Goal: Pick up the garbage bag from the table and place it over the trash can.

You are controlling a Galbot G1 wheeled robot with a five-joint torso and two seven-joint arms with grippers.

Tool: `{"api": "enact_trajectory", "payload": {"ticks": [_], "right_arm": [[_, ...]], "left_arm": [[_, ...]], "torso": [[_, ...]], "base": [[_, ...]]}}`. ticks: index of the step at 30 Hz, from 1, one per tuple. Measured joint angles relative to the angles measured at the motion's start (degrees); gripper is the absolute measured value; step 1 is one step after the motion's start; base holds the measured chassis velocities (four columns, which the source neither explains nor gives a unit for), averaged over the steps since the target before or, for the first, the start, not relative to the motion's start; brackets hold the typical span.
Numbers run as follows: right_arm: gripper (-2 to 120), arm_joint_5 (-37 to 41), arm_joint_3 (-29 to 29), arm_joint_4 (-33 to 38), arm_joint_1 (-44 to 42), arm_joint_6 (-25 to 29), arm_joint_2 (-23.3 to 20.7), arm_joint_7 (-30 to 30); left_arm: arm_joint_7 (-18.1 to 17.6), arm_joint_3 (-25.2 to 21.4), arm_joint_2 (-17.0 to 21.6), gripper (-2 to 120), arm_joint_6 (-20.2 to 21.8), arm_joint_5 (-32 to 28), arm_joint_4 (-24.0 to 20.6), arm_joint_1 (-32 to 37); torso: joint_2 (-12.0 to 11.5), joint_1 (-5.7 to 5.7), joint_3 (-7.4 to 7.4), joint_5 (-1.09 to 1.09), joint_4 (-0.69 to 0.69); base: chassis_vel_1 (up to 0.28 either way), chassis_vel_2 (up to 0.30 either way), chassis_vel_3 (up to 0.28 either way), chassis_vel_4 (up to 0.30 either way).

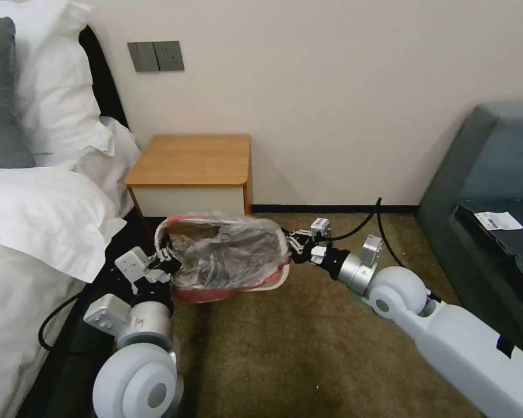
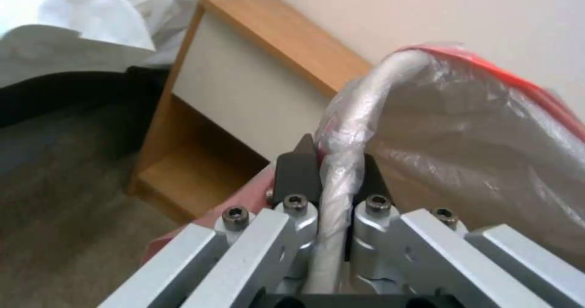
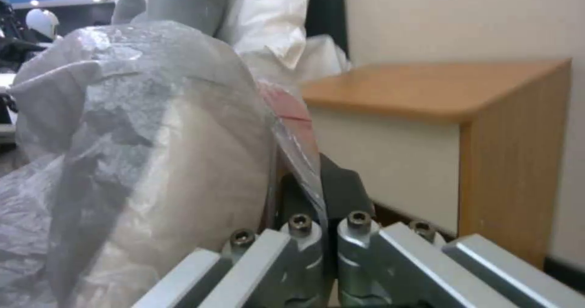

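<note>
Left gripper (image 1: pixel 167 259): fingers (image 2: pixel 297 173) closed on the garbage bag (image 1: pixel 232 255) where the plastic wraps the rolled rim of the trash can (image 1: pixel 268 283), at the bin's bed-side edge. In the left wrist view the pale rim runs between the two dark pads, film gathered over it.

Right gripper (image 1: pixel 293 244): fingers (image 3: pixel 344 191) pressed together on a fold of the bag's film and red band, at the opposite edge of the bin, toward the sofa (image 1: pixel 494 191).

Garbage bag: translucent grey, crinkled, draped over the mouth of the bin, held between both grippers; red band showing along the far rim and below the near side. Centre of the bag bunched loosely over the opening.

Trash can: cream, standing on the brown carpet (image 1: pixel 308 348) just in front of the table (image 1: pixel 192 159), mostly covered by plastic.

Table: orange-brown wooden surface, white drawer front, lower shelf, against the wall beside the bed (image 1: pixel 35 215).

Wall: grey switch plate (image 1: pixel 156 56) above the table.
</note>
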Motion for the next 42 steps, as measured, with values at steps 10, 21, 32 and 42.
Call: {"api": "enact_trajectory", "payload": {"ticks": [10, 21, 32, 42], "right_arm": [[18, -3.28, 1.55, -0.75, -0.09, 2.01, 2.81, 1.43], [59, -1.99, 5.90, 1.42, -0.53, 1.77, 3.28, 1.66], [97, -0.60, 8.00, 2.13, -0.48, 1.54, 3.86, 1.35], [100, 4.54, 8.49, 3.73, -1.28, 0.73, 4.31, 3.29]], "left_arm": [[-0.25, 0.36, -0.44, 1, 0.13, 1.05, 1.53, -0.48], [1.48, 0.43, 0.13, 0, -0.49, 3.54, 5.31, -0.91], [1.69, 0.74, 0.07, 0, -1.16, 5.36, 8.43, -1.64], [1.46, 0.65, -0.10, 0, -1.21, 5.27, 8.52, -2.15]], "torso": [[0.00, 0.00, 0.00, 0.00, 0.00], [0.00, 0.00, 0.00, 0.00, 0.00], [0.01, 0.00, 0.00, 0.02, 0.01], [0.00, 0.00, 0.00, 0.00, 0.00]], "base": [[0.000, 0.000, 0.000, 0.000], [0.000, 0.000, 0.000, 0.000], [0.000, 0.000, 0.000, 0.000], [0.000, 0.000, 0.000, 0.000]]}}
